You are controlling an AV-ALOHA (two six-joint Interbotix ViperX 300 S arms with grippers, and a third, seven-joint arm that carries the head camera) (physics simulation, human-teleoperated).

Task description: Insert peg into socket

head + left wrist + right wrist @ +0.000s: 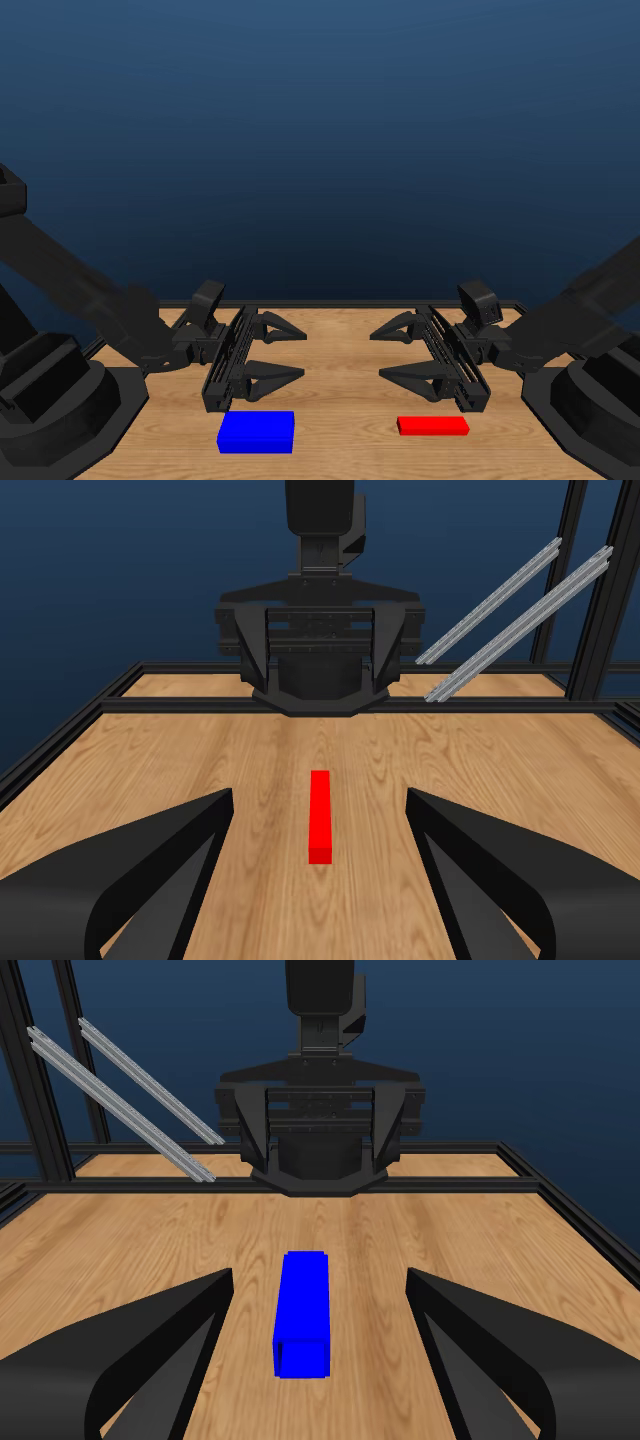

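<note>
Nothing of the task looked done. At the left, the left end effector [283,351] hung wide open and empty above the bench [345,440], with the blue socket [256,432] lying flat just in front of it. At the right, the right end effector [394,350] was equally open and empty, the red peg [433,426] untouched nearby. The socket's hollow end [301,1357] held nothing; both grasps and the insertion remained.

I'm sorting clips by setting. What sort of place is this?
A simulated robot workbench, not a real room: a wooden table inside a black frame, flat blue backdrop, two facing arms with open hands, left hand and right hand, over a blue socket and red peg.
</note>
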